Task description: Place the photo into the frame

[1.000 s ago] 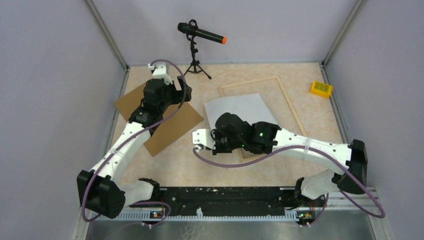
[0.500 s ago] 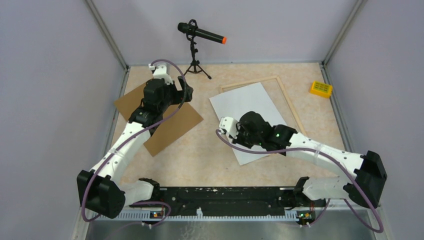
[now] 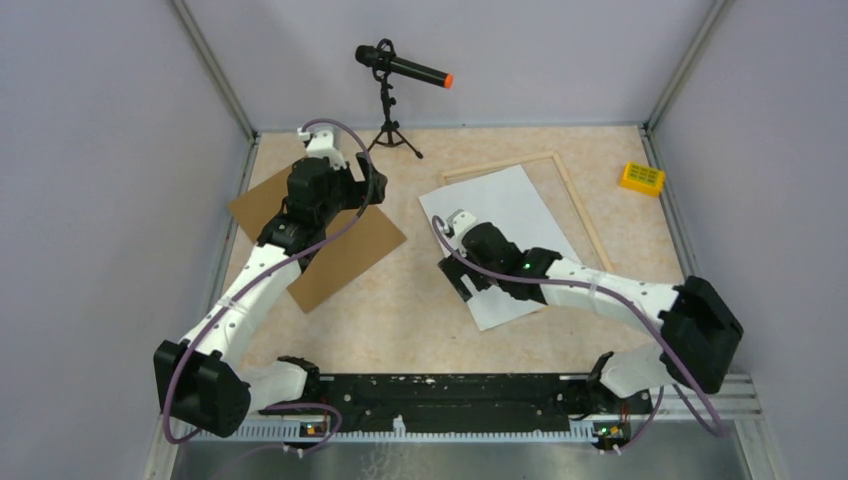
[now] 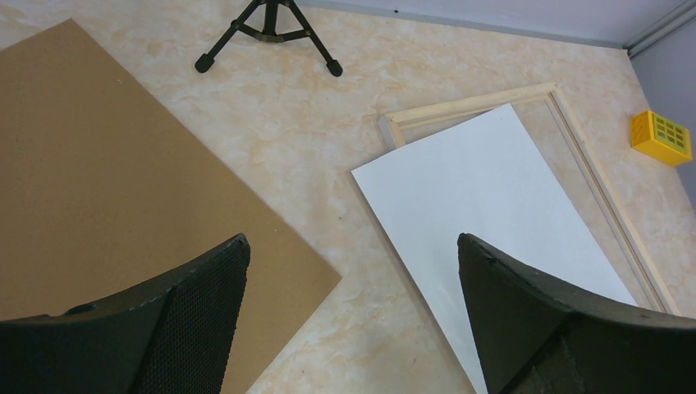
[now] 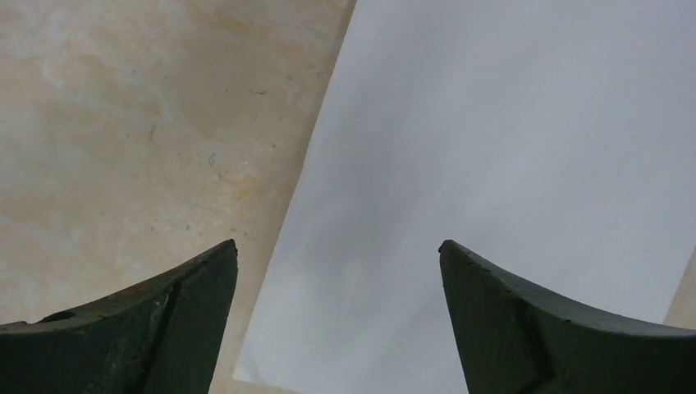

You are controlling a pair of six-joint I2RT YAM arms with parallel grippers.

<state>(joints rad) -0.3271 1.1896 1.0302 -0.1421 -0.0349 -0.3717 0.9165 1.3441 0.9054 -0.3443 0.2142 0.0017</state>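
Observation:
The photo (image 3: 510,205) lies flat with a plain white face up, skewed across the pale wooden frame (image 3: 583,210). Its near-left part hangs over the frame's left rail onto the table. My right gripper (image 3: 462,262) hovers open over the photo's left edge. In the right wrist view the photo (image 5: 492,148) fills the gap between the parted fingers of the right gripper (image 5: 338,246), which hold nothing. My left gripper (image 3: 325,190) stands open and empty above the brown board (image 3: 330,240). The left wrist view shows that gripper (image 4: 353,254), the photo (image 4: 492,189) and the frame (image 4: 468,107).
A microphone on a small tripod (image 3: 385,100) stands at the back centre. A yellow block (image 3: 641,177) sits at the far right by the wall. The brown backing board (image 4: 98,164) lies at the left. Grey walls enclose the table on three sides.
My right gripper swung the photo flat onto the frame, then opened and let go of it. The left arm has not moved.

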